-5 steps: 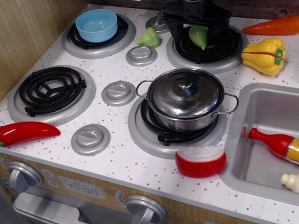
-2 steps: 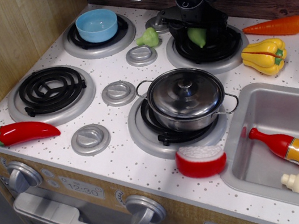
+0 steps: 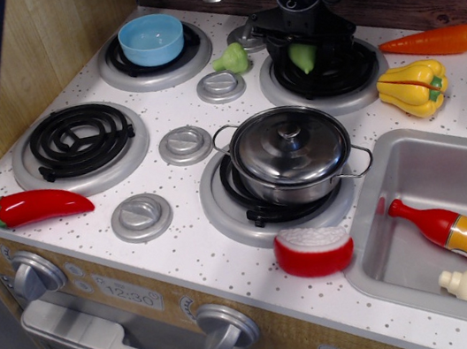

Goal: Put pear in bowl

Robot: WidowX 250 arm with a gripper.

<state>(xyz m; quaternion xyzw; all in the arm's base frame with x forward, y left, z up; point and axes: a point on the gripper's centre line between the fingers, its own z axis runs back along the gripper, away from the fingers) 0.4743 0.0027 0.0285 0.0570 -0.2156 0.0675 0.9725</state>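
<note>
The pear (image 3: 303,56) is a smooth, glossy light-green plastic shape, rounded and tapering, and it sits between the black fingers of the claw (image 3: 305,44) above the coiled black rear-right burner (image 3: 324,74). The claw is clamped on the pear from both sides; whether the fruit rests on the coil or hangs just clear of it cannot be told. The bowl (image 3: 152,38) is a plain, shallow, light-blue plastic round, standing on the rear-left burner, well apart from the pear. Between them, on the speckled white tabletop (image 3: 180,228), lies a paler green toy (image 3: 233,58) with a narrow neck and lumpy base, beside a silver knob (image 3: 221,86). A shiny lidded steel pot (image 3: 292,153) stands on the front-right burner, and a red round piece with a white top (image 3: 314,250) lies near the front edge.

Compared with a second ago, the claw has drawn together on the pear and has otherwise barely moved; bowl and pot are unmoved.
</note>
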